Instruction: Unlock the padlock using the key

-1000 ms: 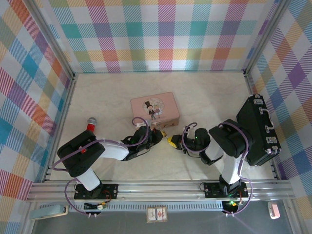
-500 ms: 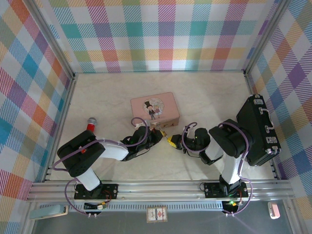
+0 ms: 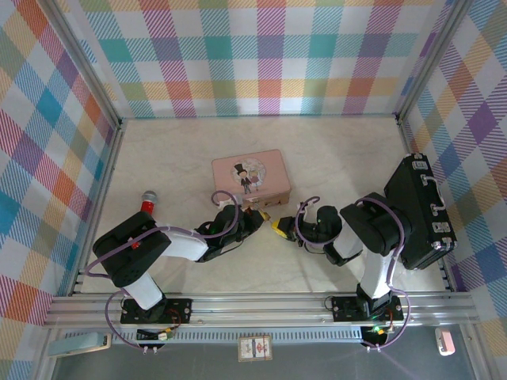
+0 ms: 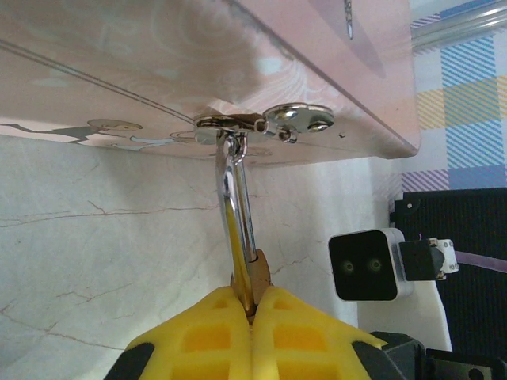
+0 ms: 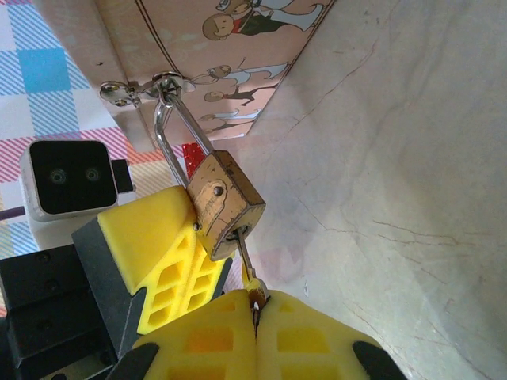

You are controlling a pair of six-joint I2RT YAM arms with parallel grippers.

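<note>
Checked cloth walls [image 3: 261, 55] close in a pale marbled tabletop [image 3: 333, 150]. A black case [image 3: 420, 210] lies at the right edge of the overhead view, and a pink tin [image 3: 250, 176] sits at centre. Just below the tin the two hands meet. The left hand [image 4: 252, 297] is clamped on the thin shackle of the padlock [image 5: 226, 206], which hangs from the tin's hasp. The right hand [image 5: 257, 305] pinches the head of the key [image 5: 247, 265], whose blade sits in the keyway. The padlock looks rigid, smooth and free to swing, so it is best held by its flat faces. The key looks thin, light and likely to slip or bend when twisted.
</note>
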